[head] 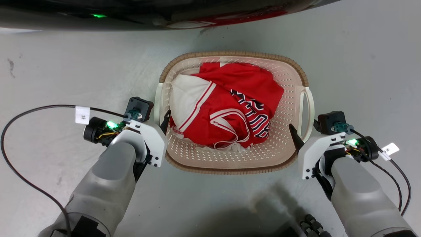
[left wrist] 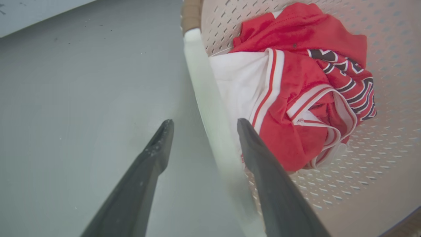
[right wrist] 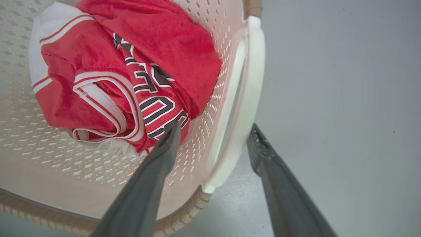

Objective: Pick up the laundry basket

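Note:
The laundry basket (head: 230, 54) stands on the grey floor straight ahead, cream and perforated with a brown woven-look rim, and holds a crumpled red and white jersey (head: 230, 105). My left gripper (head: 162, 120) is open at the basket's left white handle (head: 157, 98). In the left wrist view the left gripper (left wrist: 204, 122) straddles that handle (left wrist: 204, 82), one finger outside and one inside by the jersey (left wrist: 296, 82). My right gripper (head: 299, 131) is open at the right handle (head: 307, 108). The right wrist view shows the right gripper (right wrist: 214, 126) straddling the near end of this handle (right wrist: 253, 82).
A dark curved body with a green light (head: 98, 15) spans the top of the head view, just beyond the basket. Black cables (head: 19, 118) loop off both wrists. Bare grey floor (head: 361, 65) lies on either side.

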Available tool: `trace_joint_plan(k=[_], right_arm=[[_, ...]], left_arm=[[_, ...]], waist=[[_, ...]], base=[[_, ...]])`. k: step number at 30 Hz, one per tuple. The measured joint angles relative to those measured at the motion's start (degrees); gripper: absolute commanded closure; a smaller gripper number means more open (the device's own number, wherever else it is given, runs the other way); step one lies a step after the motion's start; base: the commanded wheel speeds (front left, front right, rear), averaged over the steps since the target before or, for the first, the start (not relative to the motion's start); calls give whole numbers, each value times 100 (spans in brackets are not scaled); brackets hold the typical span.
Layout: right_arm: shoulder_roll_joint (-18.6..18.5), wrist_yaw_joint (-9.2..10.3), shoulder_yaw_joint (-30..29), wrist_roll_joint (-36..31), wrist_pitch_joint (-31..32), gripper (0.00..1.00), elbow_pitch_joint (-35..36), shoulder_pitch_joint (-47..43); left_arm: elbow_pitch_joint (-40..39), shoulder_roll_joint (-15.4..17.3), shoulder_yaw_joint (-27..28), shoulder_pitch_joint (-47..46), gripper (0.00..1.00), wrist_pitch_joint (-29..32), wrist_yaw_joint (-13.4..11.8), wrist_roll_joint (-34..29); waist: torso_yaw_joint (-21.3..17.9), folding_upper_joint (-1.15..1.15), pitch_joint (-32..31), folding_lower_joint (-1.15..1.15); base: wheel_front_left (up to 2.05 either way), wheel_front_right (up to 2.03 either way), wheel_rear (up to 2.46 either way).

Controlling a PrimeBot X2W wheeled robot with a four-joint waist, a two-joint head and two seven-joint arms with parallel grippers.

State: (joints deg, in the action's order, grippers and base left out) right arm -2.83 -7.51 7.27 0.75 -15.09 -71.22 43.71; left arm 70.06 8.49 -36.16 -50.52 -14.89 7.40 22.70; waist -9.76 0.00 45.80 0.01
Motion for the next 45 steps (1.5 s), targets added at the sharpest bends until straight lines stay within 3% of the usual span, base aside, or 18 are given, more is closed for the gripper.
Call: trace_joint_plan(k=[13, 14, 15, 30, 45], right_arm=[[-1, 0, 470, 432, 0, 0, -104, 292], [-1, 0, 499, 437, 12, 66, -121, 309], [-1, 0, 521, 449, 21, 100, -134, 319], [32, 1, 790, 670, 101, 100, -253, 324], [-8, 1, 947, 511, 672, 100, -285, -59]], left_arm=[[56, 34, -231, -275, 0, -20, 2, 188], [60, 32, -253, -284, 56, -25, 12, 218], [54, 35, -292, -299, 100, -25, 12, 219], [127, -68, -548, -266, 100, -22, -33, 577], [94, -191, -871, 297, 100, 615, -41, 1445]], waist=[[-32, 0, 447, 0], [-29, 0, 461, 0], [-27, 0, 474, -1], [30, 0, 152, 0], [281, 0, -980, -1]], base=[[0, 0, 0], [0, 0, 0], [0, 0, 0], [0, 0, 0], [0, 0, 0]])
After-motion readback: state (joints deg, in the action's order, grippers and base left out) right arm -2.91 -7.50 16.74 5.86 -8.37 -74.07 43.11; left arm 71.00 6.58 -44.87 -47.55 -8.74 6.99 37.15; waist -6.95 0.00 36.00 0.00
